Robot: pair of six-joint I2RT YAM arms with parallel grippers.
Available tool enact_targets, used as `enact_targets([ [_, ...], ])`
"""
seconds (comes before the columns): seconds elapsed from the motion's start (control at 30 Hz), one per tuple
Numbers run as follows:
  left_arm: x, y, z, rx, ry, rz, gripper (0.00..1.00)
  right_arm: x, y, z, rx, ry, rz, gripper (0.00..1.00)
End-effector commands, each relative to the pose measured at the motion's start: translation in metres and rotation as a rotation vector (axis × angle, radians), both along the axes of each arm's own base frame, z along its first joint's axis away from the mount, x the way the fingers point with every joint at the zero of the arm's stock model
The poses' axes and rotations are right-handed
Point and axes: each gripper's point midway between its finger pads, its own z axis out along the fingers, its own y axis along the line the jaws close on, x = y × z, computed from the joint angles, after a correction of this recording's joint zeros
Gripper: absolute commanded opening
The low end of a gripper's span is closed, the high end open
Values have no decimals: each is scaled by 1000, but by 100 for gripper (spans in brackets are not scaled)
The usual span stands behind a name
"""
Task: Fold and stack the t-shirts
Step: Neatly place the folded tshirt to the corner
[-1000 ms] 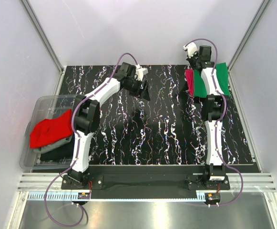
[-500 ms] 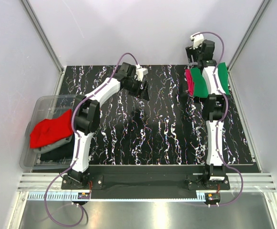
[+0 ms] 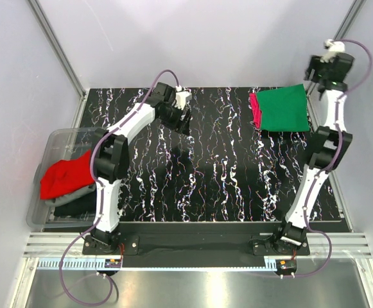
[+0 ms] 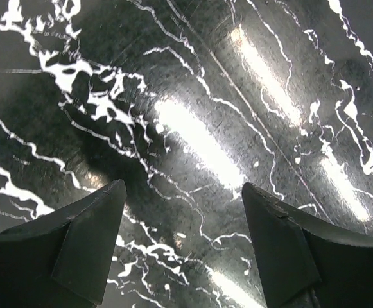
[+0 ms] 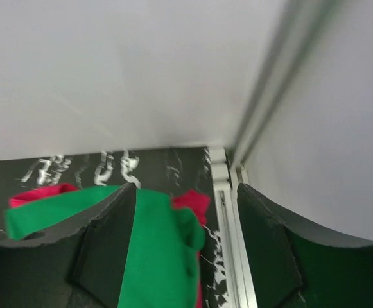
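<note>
A folded green t-shirt [image 3: 282, 109] lies flat at the table's far right on top of a magenta-pink t-shirt [image 3: 255, 109], whose edge shows on the left. My right gripper [image 3: 318, 72] hangs raised beyond the stack near the back right corner. It is open and holds nothing, and the green shirt [image 5: 154, 256] and the pink shirt [image 5: 192, 200] lie below it. My left gripper [image 3: 183, 122] is open over bare marbled table [image 4: 192, 128] at the back middle-left. A red t-shirt [image 3: 67, 174] sits in the bin on grey [image 3: 86, 190] and black [image 3: 70, 206] ones.
The clear plastic bin [image 3: 42, 208] stands on the table at the front left. White walls and metal corner posts [image 5: 269, 96] close in the back and sides. The right arm's links rise along the table's right edge [image 3: 330, 160].
My right gripper has opened and swung up and right, off the green shirt, which now lies uncovered. My left gripper has shifted slightly left and stays open.
</note>
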Motion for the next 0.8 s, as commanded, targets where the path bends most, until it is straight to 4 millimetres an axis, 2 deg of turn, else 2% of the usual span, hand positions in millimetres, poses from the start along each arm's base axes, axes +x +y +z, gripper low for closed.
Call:
enact_targets([
  [0.0, -9, -2, 22, -68, -1, -21, 79, 0, -6, -37, 195, 53, 62, 70],
  [0.03, -11, -2, 19, -71, 12, -19, 79, 1, -5, -59, 270, 94, 59, 68],
  [0.07, -12, -4, 16, -77, 24, -25, 79, 2, -4, -50, 312, 73, 84, 67],
  [0.13, -13, -9, 12, -64, 21, -35, 79, 2, -10, -61, 386, 81, 88, 64],
  [0.3, -16, -21, 3, -27, 6, -65, 80, 3, 0, -70, 431, 90, 140, 61],
  [0.4, -21, -28, 1, -25, 14, -81, 80, 3, 2, -61, 430, 76, 149, 59],
  [0.47, -24, -31, -1, -32, 26, -85, 80, 3, 1, -48, 421, 57, 135, 60],
  [0.5, -24, -31, -1, -35, 28, -85, 80, 1, 2, -34, 406, 38, 134, 61],
  [0.6, -25, -37, 0, -51, 38, -92, 80, 0, 4, -20, 362, 20, 120, 65],
  [0.63, -24, -37, 2, -54, 35, -92, 80, -2, 5, -4, 319, -1, 129, 66],
  [0.7, -23, -40, 5, -65, 29, -92, 80, -4, 12, 1, 277, 1, 133, 67],
  [0.73, -23, -40, 6, -69, 34, -93, 80, -7, 13, 13, 240, -14, 141, 67],
  [0.77, -23, -41, 7, -71, 31, -92, 80, -8, 15, 12, 224, -6, 141, 67],
])
